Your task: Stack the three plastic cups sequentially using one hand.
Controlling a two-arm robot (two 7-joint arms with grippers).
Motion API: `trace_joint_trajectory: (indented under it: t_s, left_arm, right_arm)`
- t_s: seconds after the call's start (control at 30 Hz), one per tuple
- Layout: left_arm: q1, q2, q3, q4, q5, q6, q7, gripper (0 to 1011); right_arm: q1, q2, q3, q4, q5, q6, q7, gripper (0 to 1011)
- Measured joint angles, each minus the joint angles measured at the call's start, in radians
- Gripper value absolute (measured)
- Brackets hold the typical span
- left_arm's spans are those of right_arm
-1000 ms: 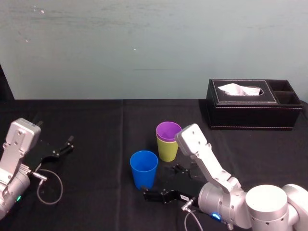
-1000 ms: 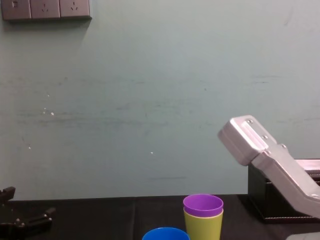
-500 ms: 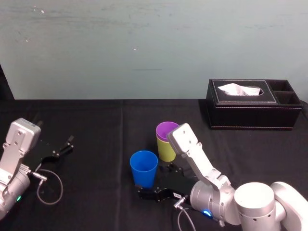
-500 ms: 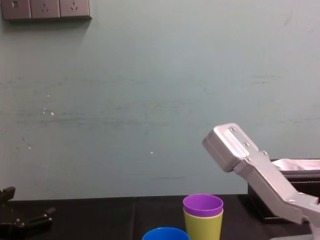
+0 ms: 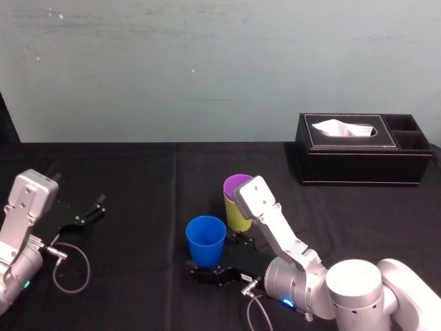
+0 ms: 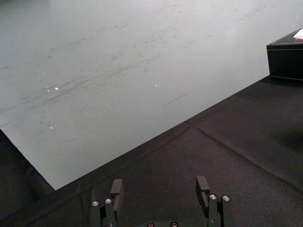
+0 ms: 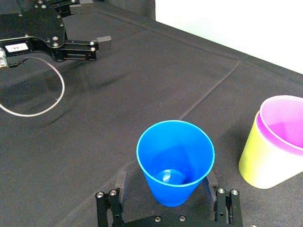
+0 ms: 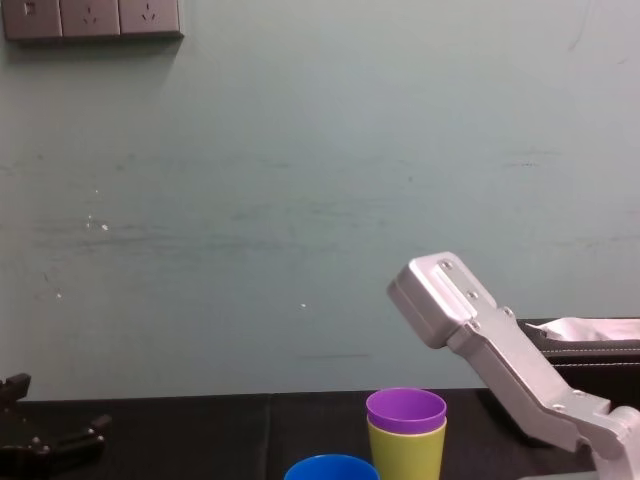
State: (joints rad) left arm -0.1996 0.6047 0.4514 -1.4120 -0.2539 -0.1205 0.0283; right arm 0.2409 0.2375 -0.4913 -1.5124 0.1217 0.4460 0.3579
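Right wrist view: the right end effector (image 7: 163, 178) is low over the black bench (image 7: 156, 80), fingers (image 7: 119, 180) spread to either side of the lower half of the upright blue cup (image 7: 175, 156), not clamped on it. Just beside stands the yellow-green cup (image 7: 262, 165) with the purple cup (image 7: 289, 120) nested inside. The left end effector (image 6: 160, 183) hovers over the bench's left side, fingers also apart

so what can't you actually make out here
Purple plastic cup: lower body, inside the yellow-green plastic cup, every view showing it.
Bright blue plastic cup: chest view, bottom edge cuts off all but the rim.
Black right gripper, open around the blue cup: any contact, flared cup wall covers it, right wrist view.
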Motion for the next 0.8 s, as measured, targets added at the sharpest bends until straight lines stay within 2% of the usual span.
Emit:
trace_joint_trajectory:
  t_s: [0.8]
  left_arm:
    - [0.0,0.0,0.0,0.0,0.0,0.0,0.0,1000]
  right_arm:
    - [0.016,-0.037,0.012,0.047,-0.013,-0.015,-0.01,1004]
